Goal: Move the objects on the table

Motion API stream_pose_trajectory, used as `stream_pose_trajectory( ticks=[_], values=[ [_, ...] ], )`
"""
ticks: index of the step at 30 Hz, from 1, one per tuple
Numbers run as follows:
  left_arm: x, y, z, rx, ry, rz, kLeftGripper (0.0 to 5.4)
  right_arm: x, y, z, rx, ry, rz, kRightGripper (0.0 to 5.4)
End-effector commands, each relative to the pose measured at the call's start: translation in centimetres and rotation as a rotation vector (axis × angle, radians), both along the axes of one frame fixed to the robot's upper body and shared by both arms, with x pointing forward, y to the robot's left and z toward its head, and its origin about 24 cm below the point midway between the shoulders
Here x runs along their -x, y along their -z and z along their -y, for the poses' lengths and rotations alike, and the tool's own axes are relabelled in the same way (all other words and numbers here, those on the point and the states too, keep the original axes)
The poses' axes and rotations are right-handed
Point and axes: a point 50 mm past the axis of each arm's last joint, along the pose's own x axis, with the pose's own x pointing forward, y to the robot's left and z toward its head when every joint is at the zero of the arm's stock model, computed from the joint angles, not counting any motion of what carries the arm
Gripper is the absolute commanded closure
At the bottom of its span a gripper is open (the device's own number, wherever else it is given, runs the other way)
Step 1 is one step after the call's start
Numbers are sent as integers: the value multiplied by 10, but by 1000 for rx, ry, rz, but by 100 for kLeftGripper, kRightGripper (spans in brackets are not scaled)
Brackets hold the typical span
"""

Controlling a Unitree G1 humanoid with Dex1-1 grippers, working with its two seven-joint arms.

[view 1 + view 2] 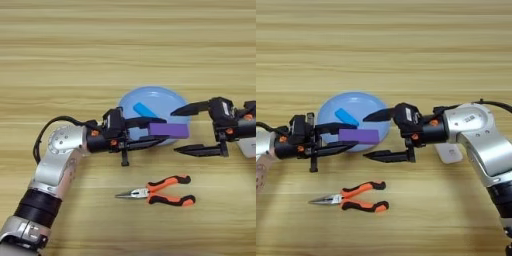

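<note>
Pliers [157,193] lie untouched on the bench [125,45], near the plate [155,100]. Left hand [161,132] pinches the purple block [169,130] above the plate's near rim; right hand [372,136] hovers spread beside it. Block apparently in transit; pliers remain.

The block [169,130] was held over the near edge of the plate [160,97]; a smaller piece [144,109] lay in the plate. The pliers [159,191] were positioned nearer on the table [125,45].
</note>
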Motion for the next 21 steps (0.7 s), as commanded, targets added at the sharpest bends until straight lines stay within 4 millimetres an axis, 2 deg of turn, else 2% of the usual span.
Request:
stream_pose_trajectory(
  ticks=[1,8,21],
  values=[
    [-2,0,-2,-6,-22,5,406,-1,-8,1,-47,21,27,61],
    [-2,0,-8,14,-69,-3,406,-3,-13,9,-112,92,47,0],
    [-2,4,-23,57,-186,-21,406,-9,-16,27,-323,344,82,0]
  ],
)
